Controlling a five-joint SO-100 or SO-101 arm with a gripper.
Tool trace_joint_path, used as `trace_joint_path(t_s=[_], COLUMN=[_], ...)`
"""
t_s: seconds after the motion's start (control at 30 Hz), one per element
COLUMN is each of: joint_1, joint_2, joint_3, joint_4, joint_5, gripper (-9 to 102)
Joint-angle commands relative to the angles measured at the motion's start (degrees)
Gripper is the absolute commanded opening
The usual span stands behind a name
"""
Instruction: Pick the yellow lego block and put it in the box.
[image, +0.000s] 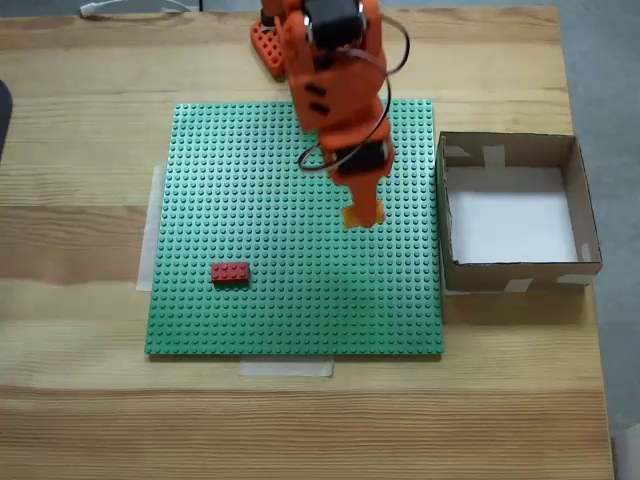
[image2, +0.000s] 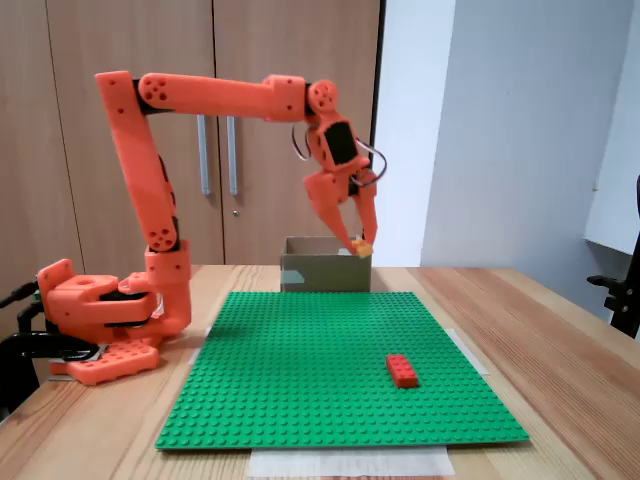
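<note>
Wooden tabletop, green baseplate (image: 250, 200): my gripper (image2: 362, 243) at frame centre pinches the yellow lego block (image2: 364, 246) aloft near the box (image: 516, 270), a light, rigid, slick brick best clamped across flat sides.

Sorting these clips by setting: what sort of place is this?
Probably an office or lab room: a wooden table, wooden cabinet doors behind it, and an office chair's edge at the side view's right.

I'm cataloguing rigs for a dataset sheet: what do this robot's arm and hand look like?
The arm is built of bright orange printed segments with black motor blocks at the joints, on an orange base. Thin dark cables loop around the wrist. The hand has two tapered orange fingers. No markings can be made out.
</note>
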Motion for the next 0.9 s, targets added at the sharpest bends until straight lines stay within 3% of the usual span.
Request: trace_joint_path(t_s=[0.0,0.37,0.87], joint_1=[-3.6,-14.5,-25.31], joint_2=[4.66,4.66,3.52], joint_3=[-3.69,-16.44,-10.63], joint_4=[4.31,11.69,3.52], joint_5=[0.09,2.81,3.34], gripper=[-1,-1,-1])
